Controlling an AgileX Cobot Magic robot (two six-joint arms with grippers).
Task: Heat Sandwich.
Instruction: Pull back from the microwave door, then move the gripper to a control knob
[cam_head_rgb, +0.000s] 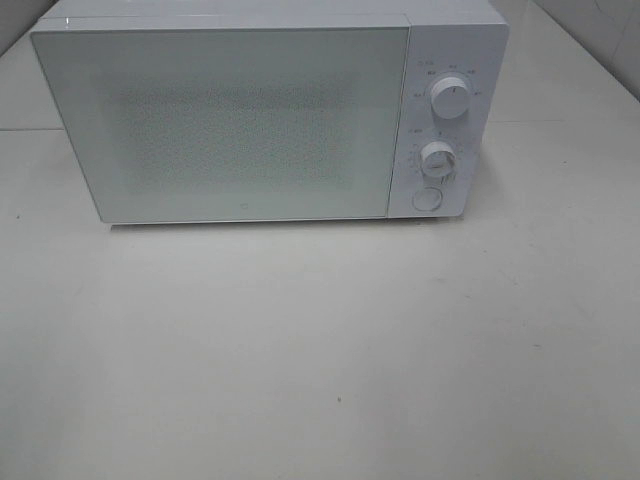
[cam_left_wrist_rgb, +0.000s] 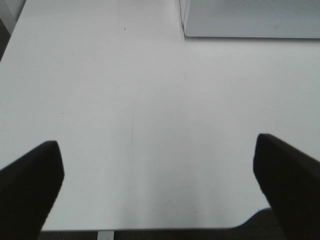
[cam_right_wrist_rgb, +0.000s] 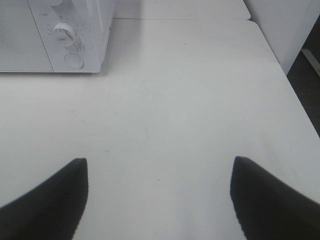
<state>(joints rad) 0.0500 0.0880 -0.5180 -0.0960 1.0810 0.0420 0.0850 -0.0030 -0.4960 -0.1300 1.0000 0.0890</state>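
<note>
Microwave (cam_head_rgb: 220, 120) fills upper frame of the high view, door (cam_head_rgb: 215, 125) shut. Sandwich in no view; behind the door or off-frame, cannot tell. Left gripper (cam_left_wrist_rgb: 156, 146) spread, holding nothing, over table (cam_head_rgb: 320, 350); right gripper (cam_right_wrist_rgb: 160, 161) likewise. Progress uncertain: either unstarted or already loaded.

White microwave (cam_head_rgb: 455, 45); its door (cam_head_rgb: 220, 120) is a pale grey-green pane with a fine dotted mesh pattern across the centre. Upper knob (cam_head_rgb: 449, 99), lower knob (cam_head_rgb: 437, 159) and round button (cam_head_rgb: 427, 198) are white, ringed by faint grey markings. Table (cam_head_rgb: 320, 360): off-white with a few dark specks. Left gripper (cam_left_wrist_rgb: 157, 152) and right gripper (cam_right_wrist_rgb: 160, 170): matte black.
</note>
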